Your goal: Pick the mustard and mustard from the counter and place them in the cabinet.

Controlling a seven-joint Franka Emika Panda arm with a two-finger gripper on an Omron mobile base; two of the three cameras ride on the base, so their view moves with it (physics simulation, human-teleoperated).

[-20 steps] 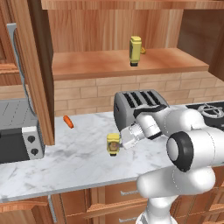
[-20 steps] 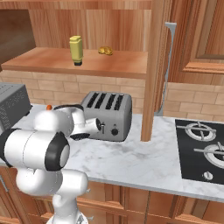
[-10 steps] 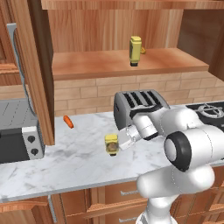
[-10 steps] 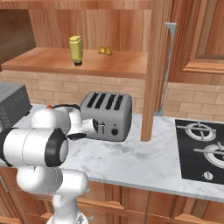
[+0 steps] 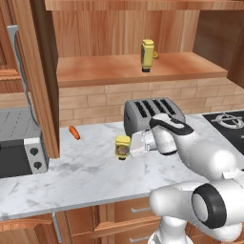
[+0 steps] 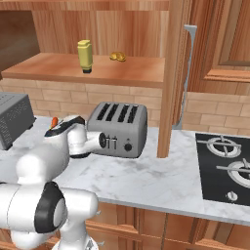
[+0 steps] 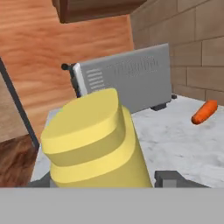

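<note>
Two mustard bottles in play: one (image 5: 147, 55) already upright on the cabinet shelf (image 5: 95, 71), the other (image 5: 122, 146) upright just above the tabletop (image 5: 81, 171), in front of the toaster (image 5: 145, 114) and well clear of the carrot (image 5: 74, 132). Gripper (image 5: 127, 147) brought in from the side at bottle height, closed around this second mustard bottle, with the yellow body sitting squarely between the finger tips (image 7: 168, 178) in the hand view. Bottle base apparently already lifted a little off the marble (hard to judge at this scale).

Main risks from here, as a judgement:
- Slipping or twisting of the smooth round bottle in a side grip, if the lift continues before the hold is firm.
- Knocking the toaster just behind the wrist when swinging up and back.
- Catching the shelf's front edge or the tall open door (image 5: 35, 81) on the way up, given the shelf sits well above the tabletop.
- Bumping the bottle already on the shelf and toppling it, if the set-down spot is chosen too close.
</note>
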